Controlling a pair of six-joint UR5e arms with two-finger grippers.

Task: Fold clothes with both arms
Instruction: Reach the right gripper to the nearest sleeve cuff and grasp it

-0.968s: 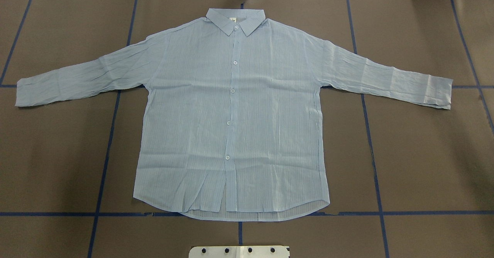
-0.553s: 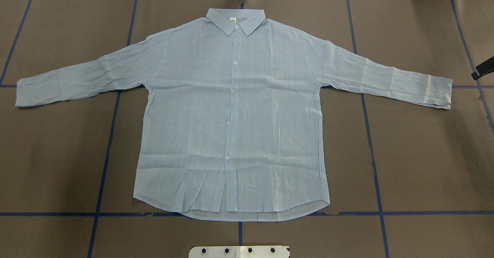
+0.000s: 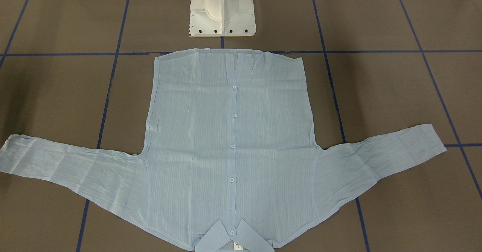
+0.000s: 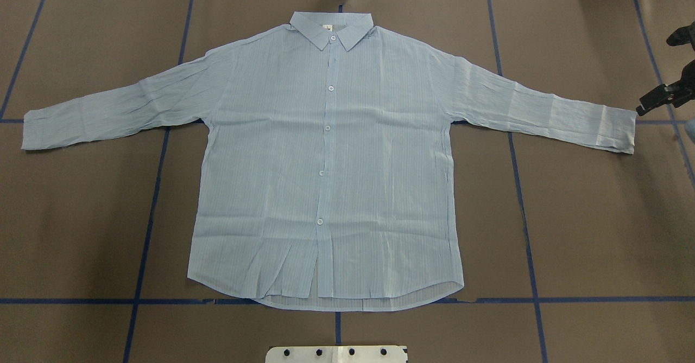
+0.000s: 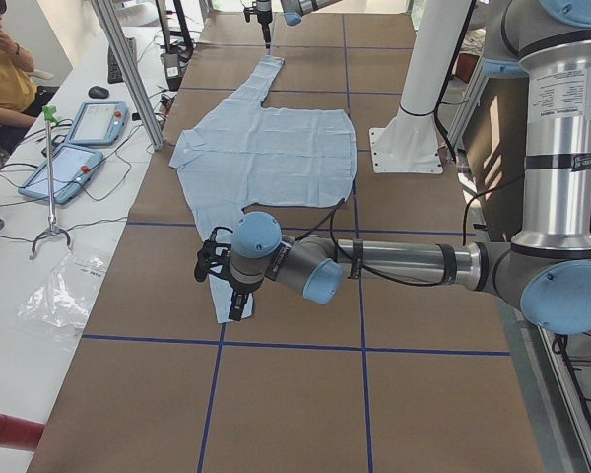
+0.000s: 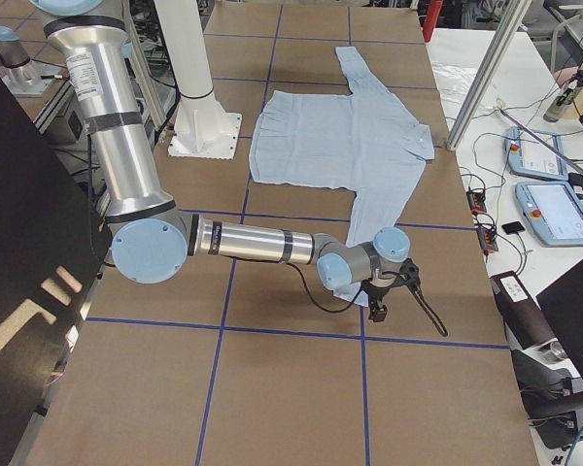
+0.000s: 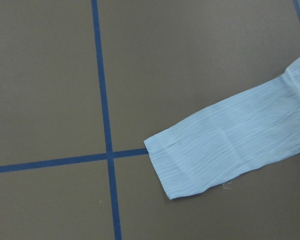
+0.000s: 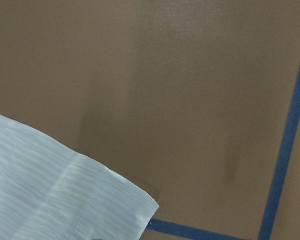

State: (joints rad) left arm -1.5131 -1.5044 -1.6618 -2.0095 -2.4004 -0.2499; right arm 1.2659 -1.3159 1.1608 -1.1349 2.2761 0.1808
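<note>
The clothes are one pale-blue striped shirt [image 4: 326, 162] lying flat, buttons up, sleeves spread, collar away from the robot base [image 3: 229, 142]. My right gripper [image 4: 657, 101] shows as a black shape at the overhead view's right edge, just beyond the right sleeve's cuff [image 4: 619, 129]; it is open. It hangs over that cuff in the exterior right view [image 6: 377, 309]. My left gripper [image 5: 233, 307] hovers at the left sleeve's cuff [image 7: 190, 170] and shows only in the exterior left view, and it is open. No fingers show in either wrist view.
The brown table cover carries blue tape lines [image 4: 146, 233]. The white pedestal base [image 3: 222, 14] stands near the shirt's hem. A side bench holds tablets [image 5: 79, 138] and cables, with a seated person [image 5: 5, 69] beside it.
In the overhead view the right gripper has come in from the right edge and moved left toward the right cuff. The shirt has not moved.
</note>
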